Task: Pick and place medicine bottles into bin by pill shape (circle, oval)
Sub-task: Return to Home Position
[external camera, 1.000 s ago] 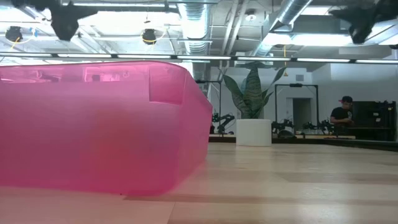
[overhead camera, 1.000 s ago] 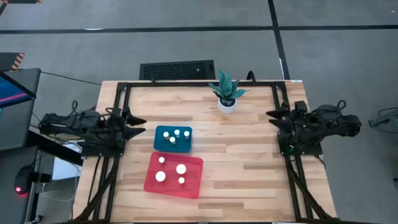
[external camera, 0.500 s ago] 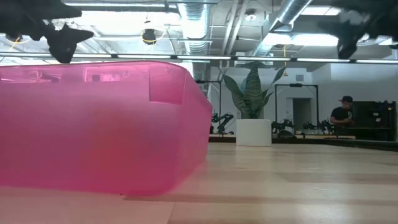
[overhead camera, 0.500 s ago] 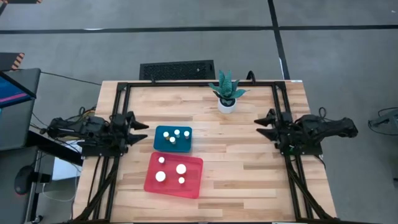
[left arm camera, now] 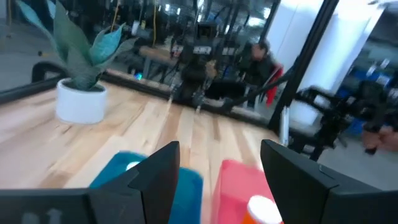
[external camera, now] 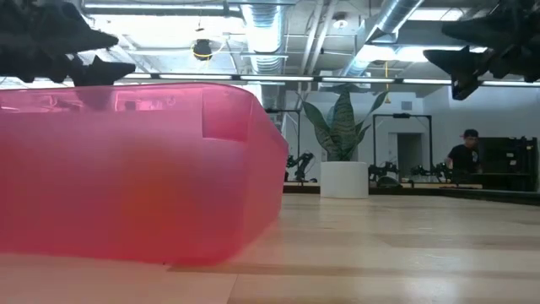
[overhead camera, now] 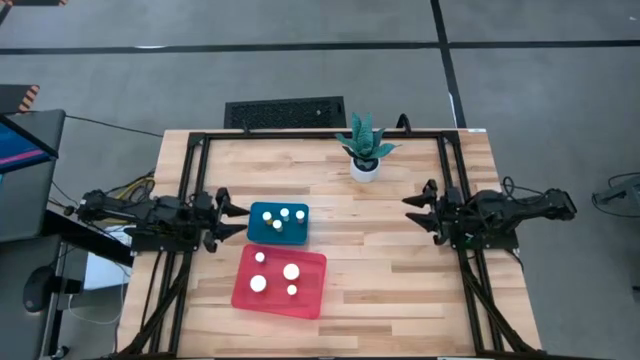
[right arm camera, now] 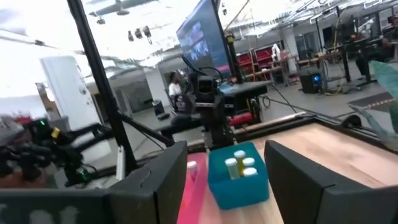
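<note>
A teal bin [overhead camera: 278,222] holds four white-capped medicine bottles [overhead camera: 285,214]. A pink bin [overhead camera: 280,280] nearer the table's front holds several more [overhead camera: 291,271]. My left gripper [overhead camera: 238,220] is open and empty, just left of the teal bin and above the table. My right gripper [overhead camera: 410,208] is open and empty at the table's right side. The right wrist view shows the teal bin [right arm camera: 239,180] with its bottles [right arm camera: 239,163]. The left wrist view shows both bins and one bottle with an amber body [left arm camera: 264,211].
A white pot with a green plant [overhead camera: 365,148] stands at the table's far middle. In the low view the pink bin's wall [external camera: 135,169] fills the left half. A black frame runs along the table's left, right and far edges. A person [external camera: 462,156] stands far behind the table.
Both arms have stretched out from their sides toward the table's middle. My left gripper has moved right, up to the teal bin, and come lower. My right gripper has moved left over the table. Bins and bottles have stayed put.
</note>
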{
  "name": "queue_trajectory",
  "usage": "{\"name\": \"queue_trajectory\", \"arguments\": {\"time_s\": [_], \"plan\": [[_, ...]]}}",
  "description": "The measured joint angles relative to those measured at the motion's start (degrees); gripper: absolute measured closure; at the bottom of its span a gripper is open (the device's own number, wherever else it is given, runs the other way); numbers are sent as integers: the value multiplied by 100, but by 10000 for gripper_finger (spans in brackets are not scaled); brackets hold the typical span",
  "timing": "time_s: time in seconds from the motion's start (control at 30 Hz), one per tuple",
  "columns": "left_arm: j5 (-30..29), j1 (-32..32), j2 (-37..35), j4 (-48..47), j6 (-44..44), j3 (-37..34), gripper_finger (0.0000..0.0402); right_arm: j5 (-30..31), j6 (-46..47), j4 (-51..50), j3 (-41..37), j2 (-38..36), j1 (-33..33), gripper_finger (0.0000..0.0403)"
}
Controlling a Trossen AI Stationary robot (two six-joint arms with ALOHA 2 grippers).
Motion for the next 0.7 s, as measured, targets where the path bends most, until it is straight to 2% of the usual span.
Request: {"name": "queue_trajectory", "arguments": {"time_s": [0.1, 0.3, 0.5, 0.7], "plan": [[-2, 0, 39, 450, -20, -156, 184, 10, -102, -114, 0, 2, -8, 179], [-111, 0, 65, 440, 282, -156, 184, 32, -81, -475, 0, 5, -16, 179], [-151, 0, 79, 436, -474, -159, 184, 22, 184, -929, -2, 6, -2, 179], [-151, 0, 79, 434, -525, -161, 184, 7, 184, -1063, 2, 7, -2, 179]]}}
